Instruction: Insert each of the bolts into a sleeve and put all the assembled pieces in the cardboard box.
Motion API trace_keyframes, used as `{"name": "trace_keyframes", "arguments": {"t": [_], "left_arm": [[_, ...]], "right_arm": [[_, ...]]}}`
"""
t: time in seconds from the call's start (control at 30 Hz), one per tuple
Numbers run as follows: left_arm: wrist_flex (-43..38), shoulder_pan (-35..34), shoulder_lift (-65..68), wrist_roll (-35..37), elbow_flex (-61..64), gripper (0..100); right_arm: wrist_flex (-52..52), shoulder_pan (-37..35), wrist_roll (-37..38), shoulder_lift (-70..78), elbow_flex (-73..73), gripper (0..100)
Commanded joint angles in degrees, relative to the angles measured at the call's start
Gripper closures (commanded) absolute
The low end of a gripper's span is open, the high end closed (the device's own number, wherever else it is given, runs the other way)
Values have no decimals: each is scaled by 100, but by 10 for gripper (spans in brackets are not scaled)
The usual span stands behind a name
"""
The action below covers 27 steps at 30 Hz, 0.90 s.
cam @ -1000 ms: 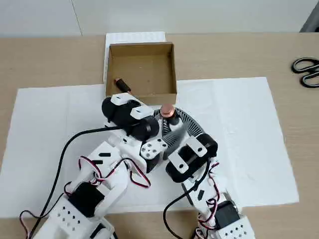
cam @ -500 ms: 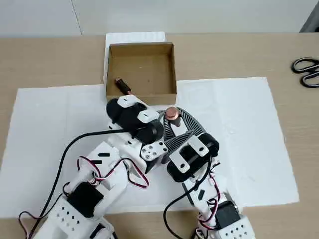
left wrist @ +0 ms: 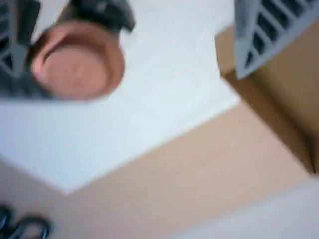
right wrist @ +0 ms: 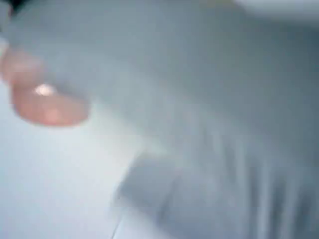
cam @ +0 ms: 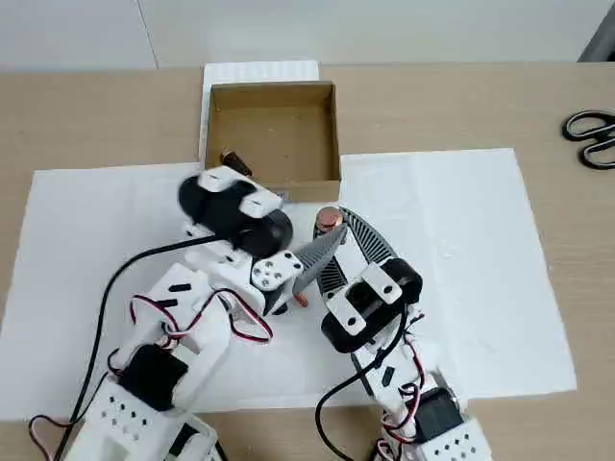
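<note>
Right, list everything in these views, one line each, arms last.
cardboard box: 1, brown, far side of the table, open top.
assembled piece: 1, copper and black, inside the box at its near left corner.
copper piece: 1, copper, just in front of the box.
small copper part: 1, under the left arm; too small to identify.
white sheet: 1, white, over the table's middle.
small paper: 1, white, under the box.
scissors: 1, black handles, table's right edge.
table: 1, light wood.
left gripper: 1, grey, beside the copper piece.
right gripper: 1, black, shut on the copper piece.
</note>
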Motion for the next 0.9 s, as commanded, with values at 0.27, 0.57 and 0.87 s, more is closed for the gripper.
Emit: {"name": "trace_keyframes", "arguments": {"t": [0.27,0.57,0.87], "left_arm": [[44,176,-9,404,-1464,739],[-343,-651,-818,369,-1182,927],[-1327,-1767,-2409,360,1314,993]], "right_arm": [[-92,22,44,-75,35,995],[374,22,62,-110,35,995],[426,22,53,-110,26,995]]}}
